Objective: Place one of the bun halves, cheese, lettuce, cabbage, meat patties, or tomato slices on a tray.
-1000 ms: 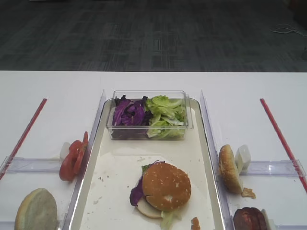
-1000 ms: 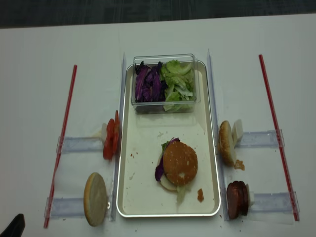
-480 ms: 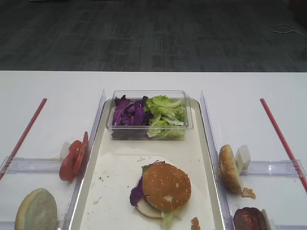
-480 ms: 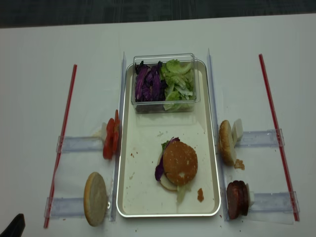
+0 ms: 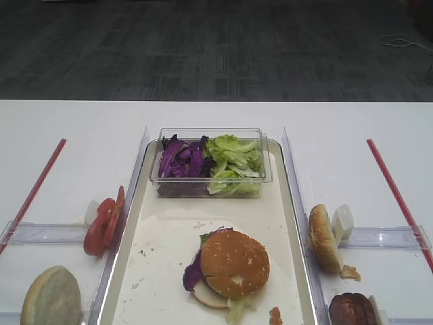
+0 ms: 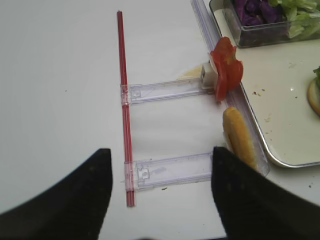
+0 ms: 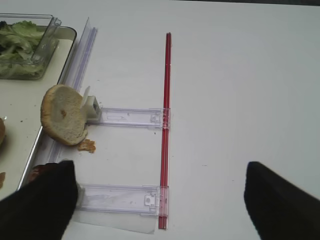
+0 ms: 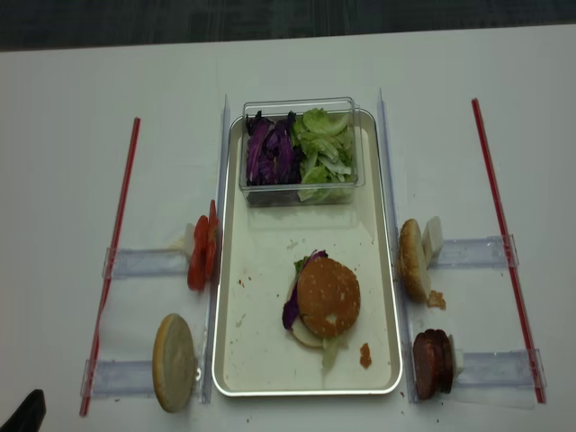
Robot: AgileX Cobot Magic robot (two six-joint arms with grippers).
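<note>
Golden, domed sesame bun top [image 8: 328,296] resting on a stack with purple cabbage [image 8: 291,312] and ruffled lettuce [image 8: 330,351], on the cream tray [image 8: 261,270] with silvery rim. Right gripper [image 7: 155,197] spread wide, holding nothing, well apart beside the tray. Left gripper [image 6: 160,192] likewise spread, empty.

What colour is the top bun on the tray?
Golden-brown with pale sesame seeds; the top bun on the tray shows best in the exterior high view.

Two high views face the tray [image 8: 230,360] from the front; wrist cameras look down beside it.
</note>
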